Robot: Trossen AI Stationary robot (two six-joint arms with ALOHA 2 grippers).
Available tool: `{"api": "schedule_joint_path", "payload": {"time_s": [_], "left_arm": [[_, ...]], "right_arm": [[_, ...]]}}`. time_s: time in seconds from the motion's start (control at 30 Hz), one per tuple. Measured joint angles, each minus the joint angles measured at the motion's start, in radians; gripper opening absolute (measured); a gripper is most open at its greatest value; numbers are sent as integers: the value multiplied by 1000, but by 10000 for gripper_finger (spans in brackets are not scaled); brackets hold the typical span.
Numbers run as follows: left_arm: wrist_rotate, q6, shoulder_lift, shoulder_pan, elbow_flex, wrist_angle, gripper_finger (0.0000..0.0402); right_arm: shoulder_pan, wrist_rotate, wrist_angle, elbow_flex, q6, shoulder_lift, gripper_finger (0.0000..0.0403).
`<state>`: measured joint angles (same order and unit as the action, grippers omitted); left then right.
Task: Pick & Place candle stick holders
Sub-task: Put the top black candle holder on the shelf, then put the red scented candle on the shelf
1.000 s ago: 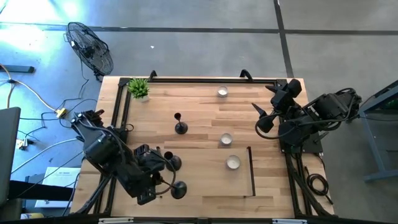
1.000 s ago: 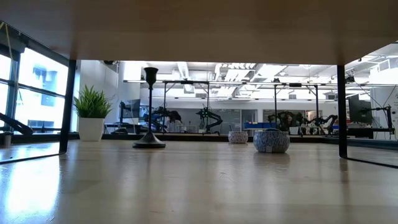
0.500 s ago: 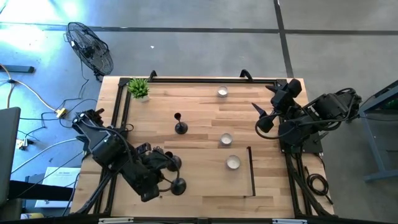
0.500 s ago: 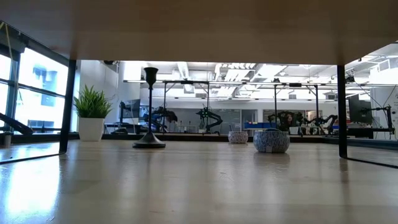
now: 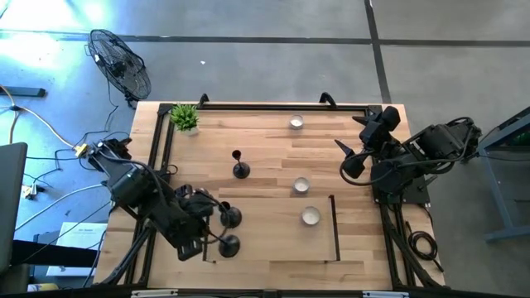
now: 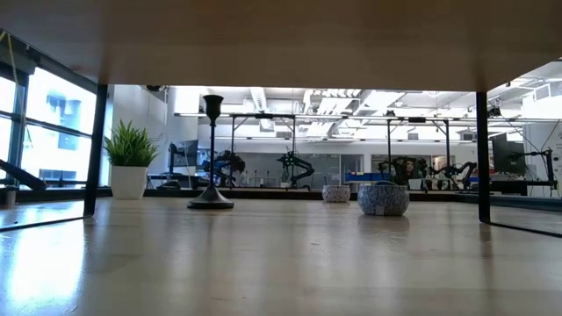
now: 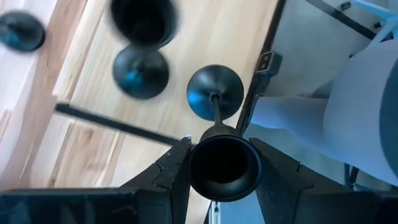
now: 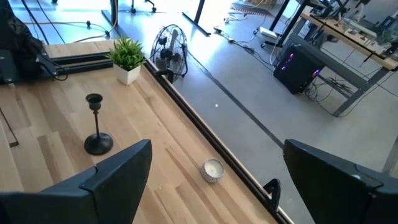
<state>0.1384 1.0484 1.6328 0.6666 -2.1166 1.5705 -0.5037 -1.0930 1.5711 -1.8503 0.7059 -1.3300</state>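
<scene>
Since a second ago the left gripper (image 5: 217, 241) has drawn toward the table's (image 5: 265, 248) left edge, carrying its candlestick holder (image 7: 216, 99), whose base moved with it. Its fingers (image 7: 174, 171) clamp the holder's cup, the stem near vertical, base hanging downward over the front left corner. A second holder (image 5: 230, 217) stands just beside it; a third (image 5: 239, 165) stands upright mid-table, well apart. The right gripper (image 5: 349, 155) waits spread wide near the right edge. Bare wood lies between the three tealights (image 5: 310, 216).
</scene>
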Motion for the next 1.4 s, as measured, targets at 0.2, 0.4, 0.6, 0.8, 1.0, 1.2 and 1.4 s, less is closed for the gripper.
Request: {"api": "schedule_joint_path", "payload": {"time_s": [0.2, 0.4, 0.6, 0.8, 1.0, 1.2, 1.4], "left_arm": [[-2, 59, -72, 0, 116, 3, 133], [-22, 31, -77, -20, 148, -5, 133], [-48, 13, -77, -33, 148, -3, 133], [-91, 11, -77, -33, 148, 3, 133], [-102, 29, -69, -33, 153, 1, 204], [-98, 32, -72, -33, 152, 3, 223], [-106, 34, -73, -33, 151, 1, 225]], "right_arm": [[0, -18, 0, 0, 0, 0, 358], [0, -42, 0, 0, 0, 0, 358], [0, -49, 0, 0, 0, 0, 358], [0, -38, 0, 0, 0, 0, 358], [0, -40, 0, 0, 0, 0, 358], [0, -41, 0, 0, 0, 0, 358], [0, -41, 0, 0, 0, 0, 358]]}}
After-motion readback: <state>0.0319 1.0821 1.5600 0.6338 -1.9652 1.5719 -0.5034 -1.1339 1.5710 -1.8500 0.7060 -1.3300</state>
